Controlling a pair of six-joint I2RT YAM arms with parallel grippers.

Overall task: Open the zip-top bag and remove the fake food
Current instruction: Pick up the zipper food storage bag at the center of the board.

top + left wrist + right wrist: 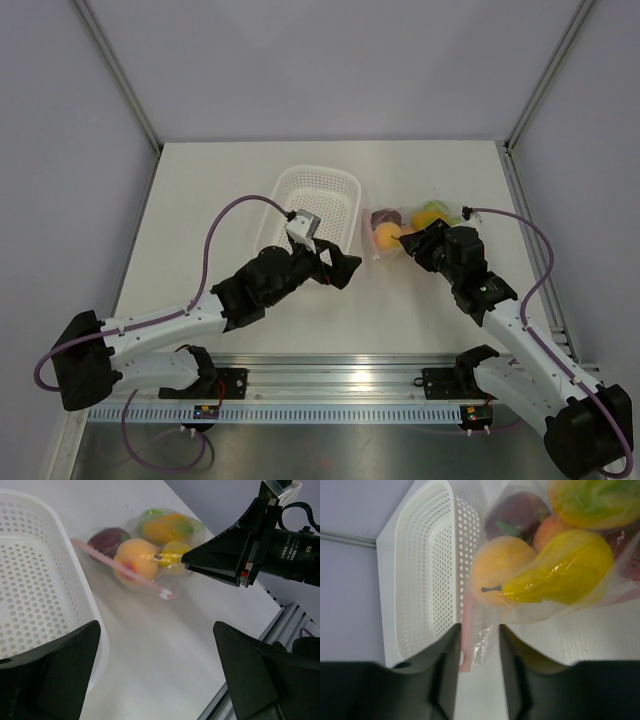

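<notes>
The zip-top bag (402, 222) lies on the white table just right of the basket, its pink zip strip (115, 565) facing the basket. Inside it the fake food shows: an orange fruit (136, 559), a dark red piece (107, 540), a yellow pear-like piece (565, 575) and a green-yellow piece (167, 526). My right gripper (479, 632) is well above the bag, its jaws narrowly apart. The strip's end (466, 630) and a crinkled flap lie loose beyond the empty gap. My left gripper (157, 645) hovers wide open over bare table near the basket's front corner, holding nothing.
The white perforated basket (318, 180) stands left of the bag, its long wall (420, 570) close beside the zip strip. A metal rail (330, 385) runs along the table's near edge. Grey walls enclose the back and sides.
</notes>
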